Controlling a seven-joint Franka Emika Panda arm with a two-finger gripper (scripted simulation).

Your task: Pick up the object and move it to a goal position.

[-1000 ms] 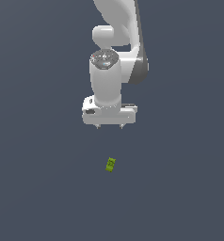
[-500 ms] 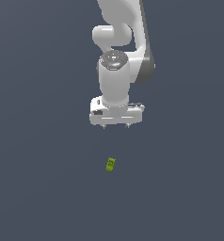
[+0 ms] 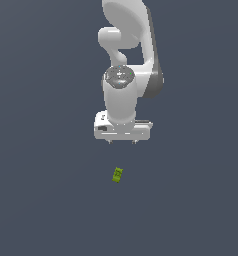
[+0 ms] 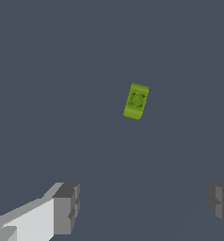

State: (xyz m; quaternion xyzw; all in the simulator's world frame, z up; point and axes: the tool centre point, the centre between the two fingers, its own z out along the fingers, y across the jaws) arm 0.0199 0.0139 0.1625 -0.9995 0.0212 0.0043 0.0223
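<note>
The olive-green block (image 3: 117, 175) (image 4: 136, 101) is lying flat on the dark surface (image 3: 46, 190), studs facing up, just below and ahead of the hand (image 3: 122, 142) (image 4: 144, 207), apart from it. The hand is hanging with its fingers (image 4: 67, 207) spread wide, gripping nothing.

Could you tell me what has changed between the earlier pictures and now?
The arm has moved toward the exterior view's right and lower in that picture, bringing the gripper closer to the block. Nothing has been grasped: the wrist view shows the fingers wide apart with the block clear of them. The block itself has stayed where it lay on the floor.
</note>
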